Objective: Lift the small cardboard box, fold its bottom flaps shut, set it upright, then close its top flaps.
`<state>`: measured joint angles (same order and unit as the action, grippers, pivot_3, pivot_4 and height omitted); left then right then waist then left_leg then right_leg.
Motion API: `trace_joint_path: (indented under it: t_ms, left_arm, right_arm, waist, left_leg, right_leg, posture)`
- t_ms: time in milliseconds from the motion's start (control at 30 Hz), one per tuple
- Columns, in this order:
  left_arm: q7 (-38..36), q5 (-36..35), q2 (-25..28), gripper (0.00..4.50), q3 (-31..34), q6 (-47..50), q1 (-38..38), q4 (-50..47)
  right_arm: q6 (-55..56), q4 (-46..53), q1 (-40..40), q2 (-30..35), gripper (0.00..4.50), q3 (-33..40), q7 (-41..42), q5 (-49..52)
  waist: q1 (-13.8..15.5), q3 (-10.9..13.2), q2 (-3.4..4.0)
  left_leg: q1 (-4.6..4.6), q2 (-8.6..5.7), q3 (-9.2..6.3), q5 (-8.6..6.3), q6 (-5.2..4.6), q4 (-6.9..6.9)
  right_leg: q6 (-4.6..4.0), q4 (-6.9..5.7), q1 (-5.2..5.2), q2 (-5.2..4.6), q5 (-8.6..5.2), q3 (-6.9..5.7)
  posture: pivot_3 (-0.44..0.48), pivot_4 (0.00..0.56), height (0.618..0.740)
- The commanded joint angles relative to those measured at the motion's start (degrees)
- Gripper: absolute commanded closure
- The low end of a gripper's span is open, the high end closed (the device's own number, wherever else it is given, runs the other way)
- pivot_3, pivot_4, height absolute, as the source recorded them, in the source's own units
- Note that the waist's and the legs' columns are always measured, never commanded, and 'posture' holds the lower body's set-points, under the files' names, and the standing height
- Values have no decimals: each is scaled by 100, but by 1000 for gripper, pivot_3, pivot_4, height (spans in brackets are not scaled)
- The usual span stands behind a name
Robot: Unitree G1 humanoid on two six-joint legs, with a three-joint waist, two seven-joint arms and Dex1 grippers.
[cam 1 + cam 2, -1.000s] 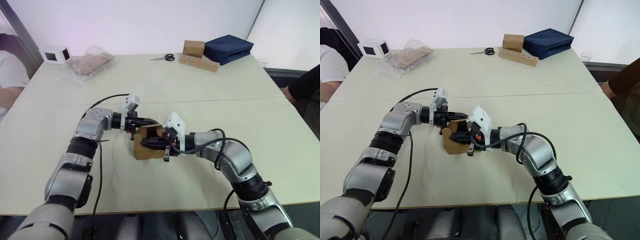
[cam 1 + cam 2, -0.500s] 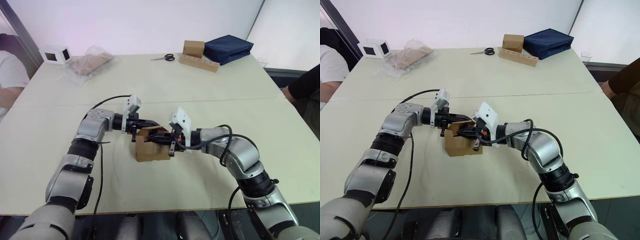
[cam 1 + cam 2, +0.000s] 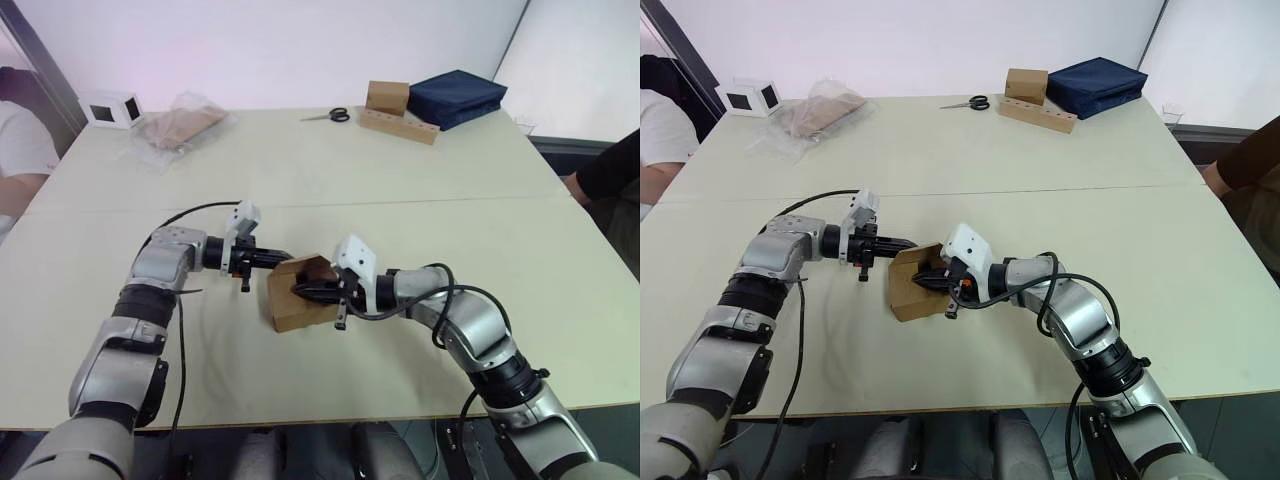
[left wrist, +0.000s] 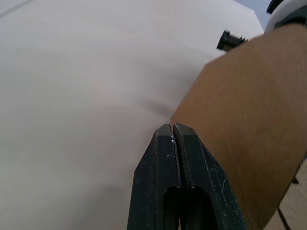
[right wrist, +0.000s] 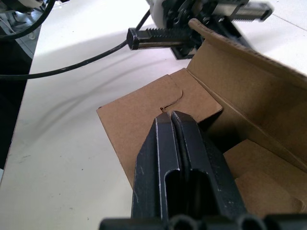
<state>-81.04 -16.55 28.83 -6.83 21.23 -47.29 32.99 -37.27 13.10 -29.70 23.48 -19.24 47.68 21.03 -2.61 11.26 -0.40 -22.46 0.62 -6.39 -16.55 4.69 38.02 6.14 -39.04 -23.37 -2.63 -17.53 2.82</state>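
Note:
The small cardboard box (image 3: 297,308) lies tilted on the table's near middle, its open end toward my right arm and one flap raised. My right gripper (image 3: 299,291) is shut and reaches into that open end; in the right wrist view its tips (image 5: 170,116) press on an inner flap (image 5: 144,112). My left gripper (image 3: 286,258) is shut with nothing in it. Its tips (image 4: 171,127) sit just at the box's outer left wall (image 4: 240,124), touching or nearly so.
At the table's back stand a white cube (image 3: 110,107), a plastic bag with brown contents (image 3: 180,125), scissors (image 3: 327,115), a brown box on a wooden block with holes (image 3: 388,97) and a navy bag (image 3: 455,97). People sit at the left (image 3: 20,150) and right (image 3: 612,168) edges.
My left gripper has drawn back leftward, from over the box's top to its outer left side. The box has tilted and turned slightly. My right gripper stays inside the open end.

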Motion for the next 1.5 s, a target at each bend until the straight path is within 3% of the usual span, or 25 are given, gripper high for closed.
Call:
trace_joint_path:
  t_ms: [33, 233, 433, 667, 867, 1067, 1333, 1500]
  left_arm:
    - [95, -386, 155, 4490, 443, 342, -45, -583]
    - [215, -824, 523, 4490, 733, 1033, 227, -1647]
    - [314, -1686, 1404, 4490, 1278, 2153, 1486, -3593]
    - [1026, -2202, 1269, 4490, 1384, 2551, 2368, -4648]
    - [1390, -2138, 1099, 4490, 1240, 2339, 2548, -4734]
    - [1509, -2423, 1185, 4490, 1598, 2457, 2047, -4241]
    - [1484, -2171, 1198, 4490, 1376, 2163, 1594, -3652]
    - [1401, -2495, 1099, 4490, 1241, 2387, 1778, -4102]
  right_arm:
    - [-66, 102, 17, 11, 4500, 197, -6, 85]
    - [-148, 151, 17, 17, 4500, 310, -38, 128]
    - [-137, 139, -17, -8, 4500, 362, -29, 123]
    - [-139, 92, -67, 21, 4500, 453, 0, 127]
    - [-205, 133, -52, 62, 4500, 480, 33, 133]
    - [-320, 292, -35, 91, 4500, 469, 67, 176]
    - [-365, 372, 26, 90, 4500, 448, 82, 156]
    - [-390, 413, 61, 140, 4500, 495, 76, 165]
  waist:
    - [-1, 0, 0]
    - [-5, 0, 0]
    - [-77, 0, 1]
    - [23, 1, 1]
    - [9, 1, 1]
    - [16, 0, 1]
    - [5, 0, 1]
    - [10, 0, 1]
  left_leg:
    - [0, 0, 0, 0, 1, 0]
    - [0, 0, -1, 0, 0, -1]
    - [1, 4, 0, 0, -1, -10]
    - [3, 4, 0, 0, 1, -7]
    - [3, 5, 1, 0, 1, -8]
    - [3, 4, 1, 0, 1, -8]
    - [3, 4, 3, 0, 1, -9]
    - [3, 4, 2, 0, 1, -9]
  right_leg:
    - [0, 0, 0, 0, 0, 0]
    - [0, 0, 0, 0, 0, 1]
    - [0, 2, -4, 2, 0, 4]
    - [0, 1, 3, -2, 0, 2]
    - [-1, 2, 0, 1, 0, 3]
    - [-1, 2, 1, 0, 0, 2]
    - [-1, 3, 0, 1, 0, 2]
    - [-1, 3, 0, 0, 0, 2]
  posture:
    - [0, 150, 740]
    - [0, 150, 740]
    - [0, 150, 740]
    - [0, 150, 740]
    - [0, 150, 740]
    - [0, 150, 740]
    - [0, 150, 740]
    - [0, 150, 740]
